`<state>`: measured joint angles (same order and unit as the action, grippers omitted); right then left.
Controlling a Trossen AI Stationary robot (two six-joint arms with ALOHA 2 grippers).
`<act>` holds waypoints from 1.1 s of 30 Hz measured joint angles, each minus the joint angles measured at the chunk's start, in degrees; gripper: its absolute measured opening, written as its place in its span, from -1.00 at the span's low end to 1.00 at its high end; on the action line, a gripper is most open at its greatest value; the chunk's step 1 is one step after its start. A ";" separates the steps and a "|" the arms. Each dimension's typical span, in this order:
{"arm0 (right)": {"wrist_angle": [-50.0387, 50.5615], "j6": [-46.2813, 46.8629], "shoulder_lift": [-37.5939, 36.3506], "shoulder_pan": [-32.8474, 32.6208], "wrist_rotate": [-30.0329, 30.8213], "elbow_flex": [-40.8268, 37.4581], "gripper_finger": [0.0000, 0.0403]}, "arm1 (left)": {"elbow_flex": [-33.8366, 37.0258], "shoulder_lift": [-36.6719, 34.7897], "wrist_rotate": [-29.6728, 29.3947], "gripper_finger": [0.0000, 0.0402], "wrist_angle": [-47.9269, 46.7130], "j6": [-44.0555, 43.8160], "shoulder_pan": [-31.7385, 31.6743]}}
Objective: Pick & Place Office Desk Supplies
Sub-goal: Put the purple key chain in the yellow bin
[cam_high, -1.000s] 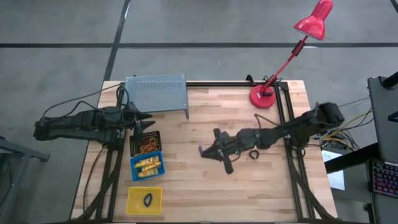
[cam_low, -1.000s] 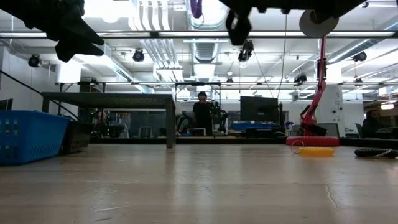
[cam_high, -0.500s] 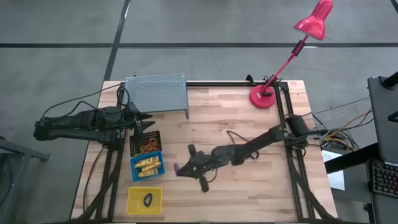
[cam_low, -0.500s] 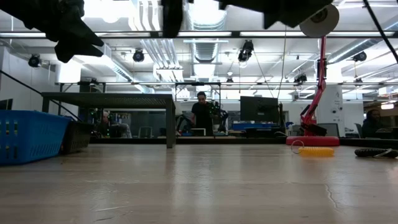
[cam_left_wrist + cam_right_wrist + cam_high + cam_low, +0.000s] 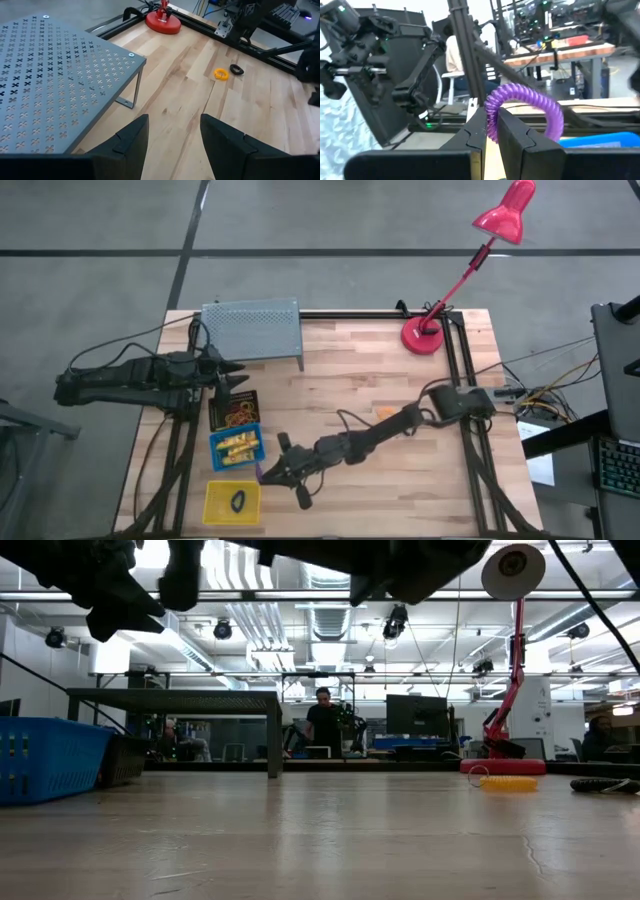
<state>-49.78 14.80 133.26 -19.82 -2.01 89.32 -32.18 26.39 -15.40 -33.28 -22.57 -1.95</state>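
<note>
My right gripper (image 5: 264, 473) reaches across the table to its near left and is shut on a purple coiled ring (image 5: 525, 107). It hangs above the table just right of the blue bin (image 5: 236, 448), which holds yellow tubes, and the yellow bin (image 5: 232, 500), which holds a black ring. The black bin (image 5: 233, 412) holds rubber bands. My left gripper (image 5: 172, 145) waits open over the table's far left, beside the grey shelf (image 5: 250, 330). A yellow coil ring (image 5: 221, 74) and a black ring (image 5: 236, 69) lie on the tabletop. My right gripper pinches one side of the purple ring's loop (image 5: 491, 127) between its two fingers. The fingers lie about level and come from the table's right, pointing toward its left edge. The rest of the loop arches out beyond the fingertips, lifted clear of the table.
The pink lamp's base (image 5: 424, 336) stands at the far right corner. The grey perforated shelf (image 5: 55, 85) stands on thin legs at the far left. Black frame rails (image 5: 455, 370) run along the table's edges. Bare wood lies between the bins and the lamp.
My right gripper has swept from the table's middle toward its left and near edges, sinking a little, and now hangs beside the blue and yellow bins. It has stayed shut on the purple ring, which has travelled with it clear of the table.
</note>
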 joint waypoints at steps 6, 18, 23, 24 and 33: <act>0.31 0.43 4.49 -1.32 -0.19 3.61 -0.86 | 0.00 0.00 0.01 -0.09 -0.02 0.00 -0.01; 4.82 0.69 10.18 -1.83 -1.08 11.53 -0.86 | 0.00 0.00 0.01 -0.09 0.00 0.00 0.00; 7.39 0.68 12.14 -1.79 -1.25 14.21 -0.86 | 0.00 0.00 0.01 -0.09 -0.02 0.01 0.00; 7.72 0.77 12.47 -1.79 -1.31 14.63 -0.86 | 0.00 0.00 0.01 -0.09 -0.01 0.02 0.01; 12.36 3.39 18.04 -1.78 -3.68 22.57 -0.86 | 0.00 0.00 -0.01 -0.09 -0.02 0.00 -0.01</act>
<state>-37.42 18.19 151.30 -21.60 -5.69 111.89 -32.18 26.39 -15.41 -33.29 -22.57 -1.96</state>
